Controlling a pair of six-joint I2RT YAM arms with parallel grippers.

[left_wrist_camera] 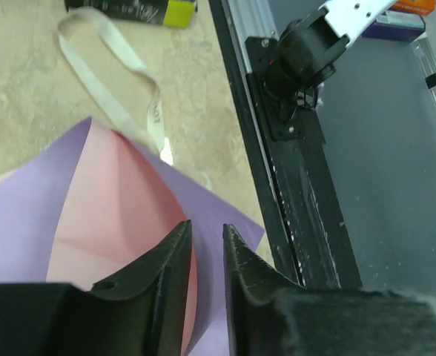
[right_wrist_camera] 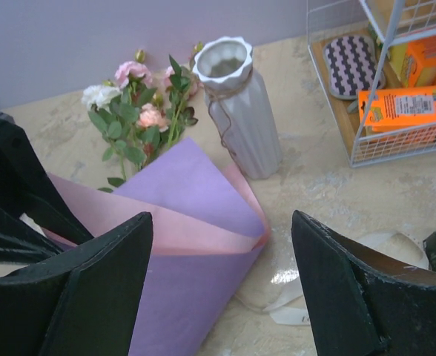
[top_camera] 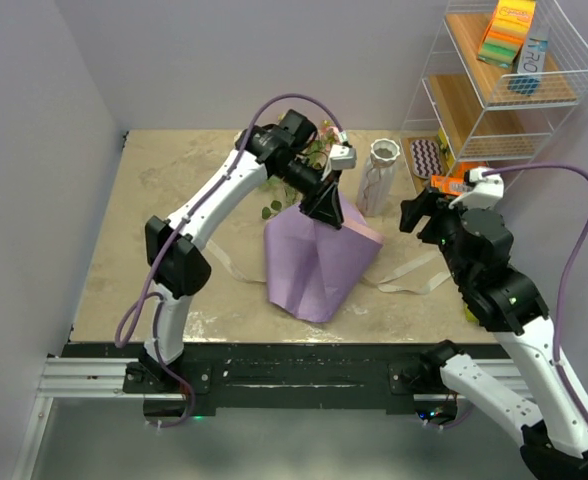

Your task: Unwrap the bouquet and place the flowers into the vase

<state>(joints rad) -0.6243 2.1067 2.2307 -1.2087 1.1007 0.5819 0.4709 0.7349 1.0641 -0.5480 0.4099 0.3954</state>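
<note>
Writing: little is legible. The cream ribbon [left_wrist_camera: 114, 111] carries small dark print near its loop, too blurred to read. A black-and-yellow pack [left_wrist_camera: 133, 7] beside it has pale script that is also unreadable. The orange box [right_wrist_camera: 407, 111] on the lower tier of the white wire shelf rack [top_camera: 471, 112] has a printed label too fine to make out. A white-and-blue carton [top_camera: 530, 68] on the upper tier shows large dark letters that I cannot read with certainty. Surroundings: the marbled desk [top_camera: 174, 200] sits in a pale-walled corner, with the ribbon trailing over it on both sides of the lilac paper cone [top_camera: 319, 265]. The paper stands up like a tent in mid-desk, its pink inner face showing at the top fold. The flowers [right_wrist_camera: 133, 119] lie behind it toward the back wall, with pink, peach and white blooms and green leaves; the paper and the left arm hide the stems. The vase [right_wrist_camera: 240, 111] stands upright just right of the flowers, close to the paper's upper corner, and its wavy mouth holds nothing. Further right, a purple-and-white patterned pad [right_wrist_camera: 350, 65] lies in the rack's bottom tier. A stack of bright yellow, orange and green blocks [top_camera: 509, 30] sits on top. Jaws: the left gripper [left_wrist_camera: 205, 228] is at the peak of the paper, its jaws a narrow slit apart over the pink face. I cannot tell whether they pinch the sheet. The right gripper [right_wrist_camera: 222, 219] hangs above the desk right of the vase, its jaws spread wide, holding nothing.
</note>
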